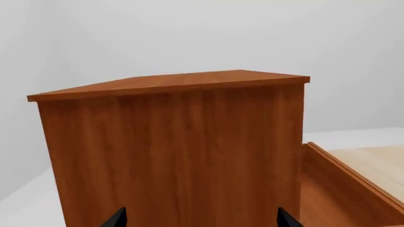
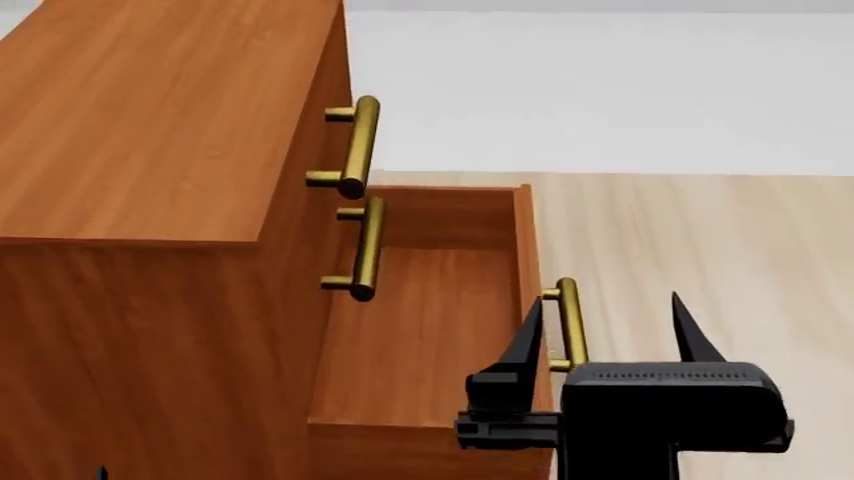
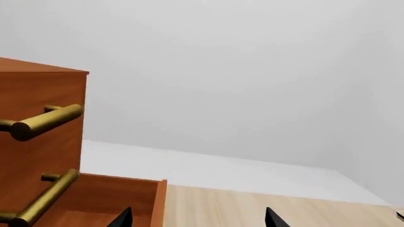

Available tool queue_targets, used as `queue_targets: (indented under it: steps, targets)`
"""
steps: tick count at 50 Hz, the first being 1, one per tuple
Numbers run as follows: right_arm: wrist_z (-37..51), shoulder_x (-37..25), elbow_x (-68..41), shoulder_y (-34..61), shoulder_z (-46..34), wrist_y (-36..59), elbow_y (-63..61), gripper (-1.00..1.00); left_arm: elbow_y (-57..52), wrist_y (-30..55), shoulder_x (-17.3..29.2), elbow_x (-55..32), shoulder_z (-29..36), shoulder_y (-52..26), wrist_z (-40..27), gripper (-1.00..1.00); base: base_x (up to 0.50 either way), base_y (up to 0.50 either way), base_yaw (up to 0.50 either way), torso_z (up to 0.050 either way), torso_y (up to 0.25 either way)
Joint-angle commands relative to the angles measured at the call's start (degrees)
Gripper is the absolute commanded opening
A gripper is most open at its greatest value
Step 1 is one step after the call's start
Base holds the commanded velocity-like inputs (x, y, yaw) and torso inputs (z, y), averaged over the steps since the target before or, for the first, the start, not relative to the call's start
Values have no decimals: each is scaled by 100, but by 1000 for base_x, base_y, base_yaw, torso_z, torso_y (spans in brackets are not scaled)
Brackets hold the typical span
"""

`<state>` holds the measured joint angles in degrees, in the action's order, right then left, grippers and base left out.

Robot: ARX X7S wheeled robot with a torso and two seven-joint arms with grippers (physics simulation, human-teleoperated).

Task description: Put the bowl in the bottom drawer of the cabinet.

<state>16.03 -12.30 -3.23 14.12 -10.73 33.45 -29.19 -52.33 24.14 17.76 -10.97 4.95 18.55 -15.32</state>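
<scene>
The right end effector (image 2: 607,335) hangs spread and empty just beside the brass handle (image 2: 571,322) of the bottom drawer (image 2: 427,330), which stands pulled out from the cabinet (image 2: 147,130). The left end effector (image 1: 200,218), also spread, faces the cabinet's side. The bowl appears in no view.

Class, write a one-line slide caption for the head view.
Open right gripper beside the pulled-out, empty bottom drawer of the cabinet.

The right tool (image 2: 611,325) was matte black, with two thin, pointed fingers (image 2: 690,330) rising from a boxy body ribbed along its top edge. Only black finger tips (image 1: 116,218) of the left tool showed.
</scene>
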Motion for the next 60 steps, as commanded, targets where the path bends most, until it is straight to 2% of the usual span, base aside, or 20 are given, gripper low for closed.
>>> queue_targets:
  steps: [1,25,29,31,41,42,52,60]
  targets:
    - [23,-24,-31,-1,-28,0,-5,100,3,-15,34,-21,10,4,-48,100,500,0,0,0,0]
    - [128,-80,-11,-14,-122,55,-30,100,-39,-11,113,-79,-3,10,-169,100,500,0,0,0,0]
    - [117,-89,-56,-58,-136,125,-119,100,-60,-9,67,166,13,1,-383,100,0,0,0,0,0]
    - [138,-97,-47,-76,-144,163,-169,100,-79,50,103,-57,-68,-36,-283,100,0,0,0,0,0]
    - [92,-174,-188,-137,-96,520,-544,100,-13,-41,140,-50,-7,-20,-281,100,0,0,0,0,0]
    - [-8,-253,-406,-198,67,1019,-1027,100,-57,26,158,-79,-57,-16,-303,100,0,0,0,0,0]
    - [-199,-434,-1002,-222,748,2342,-2022,100,-68,11,198,-85,-77,9,-354,100,0,0,0,0,0]
    - [-438,-524,-1628,-194,1798,3617,-2816,100,-42,20,217,-84,-37,-6,-380,100,0,0,0,0,0]
